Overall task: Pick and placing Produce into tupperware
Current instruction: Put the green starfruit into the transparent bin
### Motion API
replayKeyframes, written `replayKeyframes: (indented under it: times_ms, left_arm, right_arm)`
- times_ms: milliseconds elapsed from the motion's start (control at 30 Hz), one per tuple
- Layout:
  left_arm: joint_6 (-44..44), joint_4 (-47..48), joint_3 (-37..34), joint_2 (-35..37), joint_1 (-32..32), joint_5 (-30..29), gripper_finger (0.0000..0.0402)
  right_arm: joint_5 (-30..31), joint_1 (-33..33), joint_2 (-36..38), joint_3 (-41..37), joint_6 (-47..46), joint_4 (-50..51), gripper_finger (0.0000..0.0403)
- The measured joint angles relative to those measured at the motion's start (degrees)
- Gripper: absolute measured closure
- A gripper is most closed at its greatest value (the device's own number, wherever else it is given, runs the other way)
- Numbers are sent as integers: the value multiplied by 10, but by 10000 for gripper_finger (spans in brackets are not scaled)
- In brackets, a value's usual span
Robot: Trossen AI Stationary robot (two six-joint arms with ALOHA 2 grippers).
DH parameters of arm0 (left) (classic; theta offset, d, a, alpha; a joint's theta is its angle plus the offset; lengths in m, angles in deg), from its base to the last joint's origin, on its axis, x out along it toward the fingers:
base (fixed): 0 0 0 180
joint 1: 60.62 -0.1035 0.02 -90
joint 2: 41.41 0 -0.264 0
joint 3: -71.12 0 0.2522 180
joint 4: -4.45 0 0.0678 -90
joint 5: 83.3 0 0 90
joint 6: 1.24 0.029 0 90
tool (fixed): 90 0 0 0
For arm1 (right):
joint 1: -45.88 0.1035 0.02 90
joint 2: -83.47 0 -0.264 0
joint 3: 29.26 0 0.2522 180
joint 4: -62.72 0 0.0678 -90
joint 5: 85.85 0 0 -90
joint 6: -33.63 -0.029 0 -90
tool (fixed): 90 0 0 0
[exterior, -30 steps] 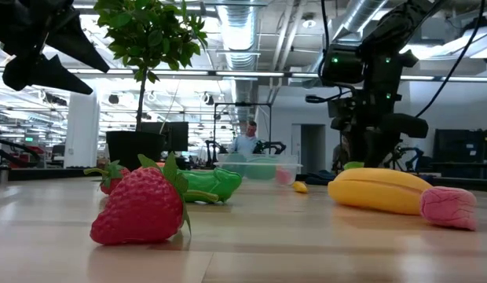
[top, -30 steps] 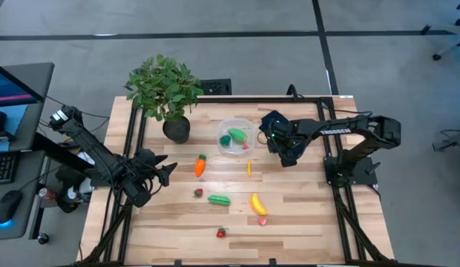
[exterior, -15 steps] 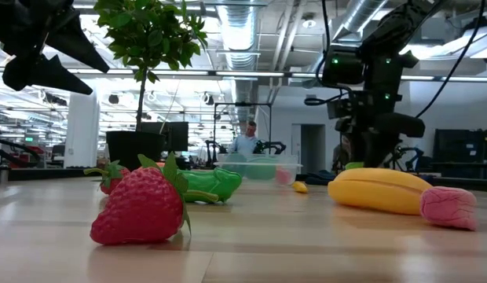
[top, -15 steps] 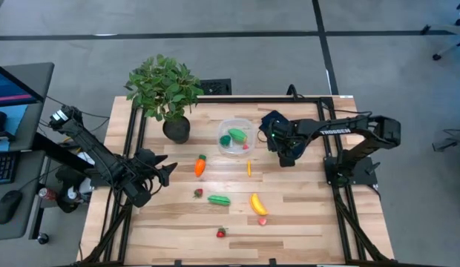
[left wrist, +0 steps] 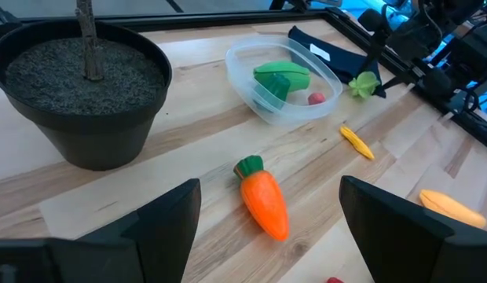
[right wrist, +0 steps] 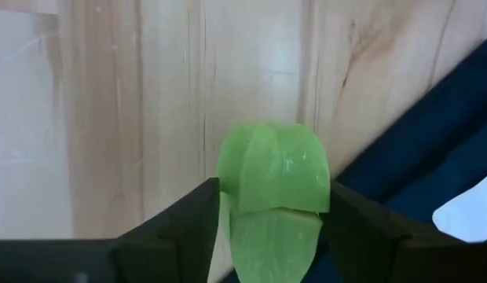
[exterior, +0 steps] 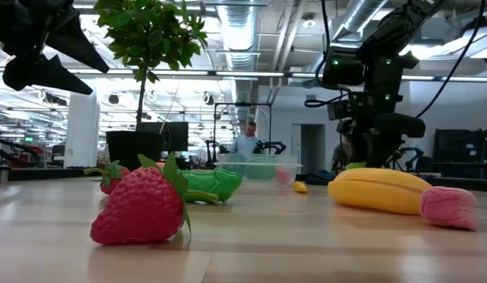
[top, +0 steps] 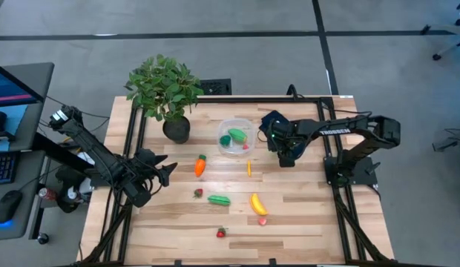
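The right hand (right wrist: 273, 236) is closed on a pale green leafy toy vegetable piece (right wrist: 275, 185), which sits between its two dark fingers (right wrist: 177, 228). In the high view this hand (top: 284, 152) is right of centre, just right of the small round clear plastic container (top: 236, 138), over the wooden counter (top: 304, 208). A flat black rectangle with a white label (right wrist: 463, 212) lies just beside the held piece; no writing can be read on the label. White lettering runs along the right arm (top: 336, 130) and seems to read "TROSSEN".

The container holds a dark green piece (left wrist: 281, 79) and a small red one (left wrist: 316, 98). Below it in the high view lie an orange carrot with a green top (top: 199, 165), a yellow banana (top: 257, 203), a green pod (top: 219, 199) and red strawberries (top: 221, 233).

The left hand (top: 167, 170) waits at the left of the frame, fingers spread and empty, beside a potted leafy plant (top: 167, 93).
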State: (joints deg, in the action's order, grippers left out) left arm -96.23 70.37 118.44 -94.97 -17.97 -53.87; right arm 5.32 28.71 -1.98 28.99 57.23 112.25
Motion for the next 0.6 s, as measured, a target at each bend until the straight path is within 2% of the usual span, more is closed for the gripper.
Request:
replayKeyframes:
  times_ms: [200, 600]
  left_arm:
    - [6, 0, 0, 0, 0, 0, 107]
    - [6, 0, 0, 0, 0, 0, 107]
  right_arm:
    - [1, 0, 0, 0, 0, 0, 197]
    - [2, 0, 0, 0, -1, -2, 227]
